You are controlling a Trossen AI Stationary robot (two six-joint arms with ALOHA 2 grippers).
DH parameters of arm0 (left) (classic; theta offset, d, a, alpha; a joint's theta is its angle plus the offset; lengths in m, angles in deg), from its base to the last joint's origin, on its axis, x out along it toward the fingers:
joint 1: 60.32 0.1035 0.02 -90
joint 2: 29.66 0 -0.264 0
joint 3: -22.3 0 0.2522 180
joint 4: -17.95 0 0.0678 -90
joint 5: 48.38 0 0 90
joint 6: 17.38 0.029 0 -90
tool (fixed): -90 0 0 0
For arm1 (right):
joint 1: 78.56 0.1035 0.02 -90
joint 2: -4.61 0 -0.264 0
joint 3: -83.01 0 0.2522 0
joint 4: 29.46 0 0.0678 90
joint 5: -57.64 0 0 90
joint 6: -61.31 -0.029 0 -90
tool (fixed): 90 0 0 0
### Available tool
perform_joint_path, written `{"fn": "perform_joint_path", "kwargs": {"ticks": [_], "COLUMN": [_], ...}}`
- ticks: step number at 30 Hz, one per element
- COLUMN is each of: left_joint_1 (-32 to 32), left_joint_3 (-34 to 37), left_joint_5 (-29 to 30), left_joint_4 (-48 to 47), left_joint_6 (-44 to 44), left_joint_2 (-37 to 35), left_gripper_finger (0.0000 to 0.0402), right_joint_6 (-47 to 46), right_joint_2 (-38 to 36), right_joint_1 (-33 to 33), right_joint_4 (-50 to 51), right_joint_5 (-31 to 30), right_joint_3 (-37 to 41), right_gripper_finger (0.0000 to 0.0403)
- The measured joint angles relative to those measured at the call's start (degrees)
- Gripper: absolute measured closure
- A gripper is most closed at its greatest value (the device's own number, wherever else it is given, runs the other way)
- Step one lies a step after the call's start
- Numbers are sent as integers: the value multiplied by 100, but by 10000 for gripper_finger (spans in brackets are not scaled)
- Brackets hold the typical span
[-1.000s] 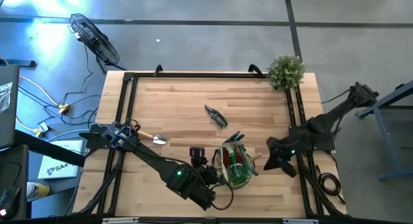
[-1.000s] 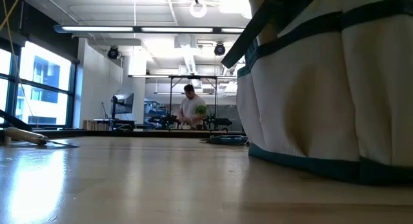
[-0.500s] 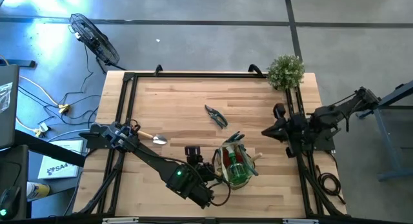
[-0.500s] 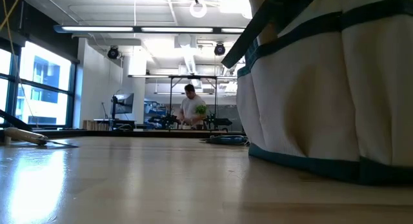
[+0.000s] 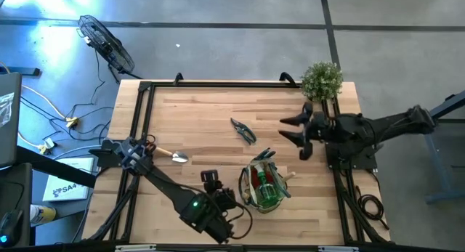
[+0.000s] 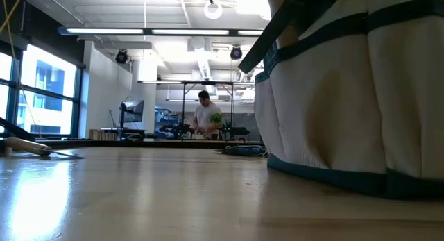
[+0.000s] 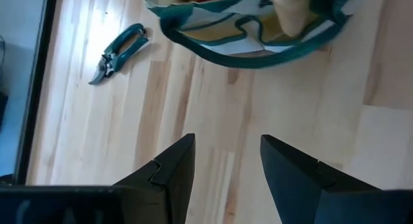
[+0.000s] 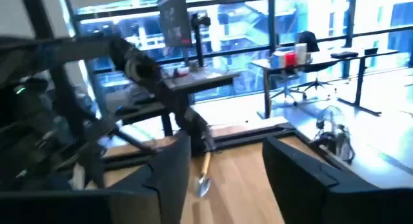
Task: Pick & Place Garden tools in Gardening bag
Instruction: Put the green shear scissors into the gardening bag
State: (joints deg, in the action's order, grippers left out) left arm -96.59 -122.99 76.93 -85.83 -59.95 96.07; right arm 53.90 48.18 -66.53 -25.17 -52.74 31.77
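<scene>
Right end effector (image 5: 290, 132) now beside shears (image 5: 243, 131).

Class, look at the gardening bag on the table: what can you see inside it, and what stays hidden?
Inside the gardening bag from above: a green spray bottle, a red piece beside it and teal handles poking out. Anything lower down is covered by these items and the fabric walls.

The right claw (image 5: 293, 132) hangs open between the pruning shears (image 5: 243, 130) and the bushy plant (image 5: 321, 80).
</scene>
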Motion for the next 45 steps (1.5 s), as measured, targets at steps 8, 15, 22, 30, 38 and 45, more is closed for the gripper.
{"fn": "perform_joint_path", "kwargs": {"ticks": [8,15,22,30,38,45], "left_joint_1": [-62,-232,-606,-967,-1175,-1266], "left_joint_3": [77,490,718,1233,2165,2505], "left_joint_5": [-3,-43,857,1675,2115,2444], "left_joint_4": [12,-2,0,4,-2,-5], "left_joint_6": [-391,-1114,-1518,-2250,-3363,-3750], "left_joint_2": [-2,0,-46,-99,-507,-673], "left_gripper_finger": [233,233,233,233,233,233], "right_joint_6": [-186,-238,-686,-1083,-1636,-1390], "right_joint_2": [1029,2310,3314,3999,4417,4629], "right_joint_1": [-934,-1634,-2277,-3044,-3513,-3365], "right_joint_4": [535,2100,3293,3638,3598,3568], "right_joint_5": [1140,1344,1786,2934,3706,3666], "right_joint_3": [-1230,-2719,-3528,-3545,-3545,-4001], "right_gripper_finger": [203,204,204,204,204,204]}}
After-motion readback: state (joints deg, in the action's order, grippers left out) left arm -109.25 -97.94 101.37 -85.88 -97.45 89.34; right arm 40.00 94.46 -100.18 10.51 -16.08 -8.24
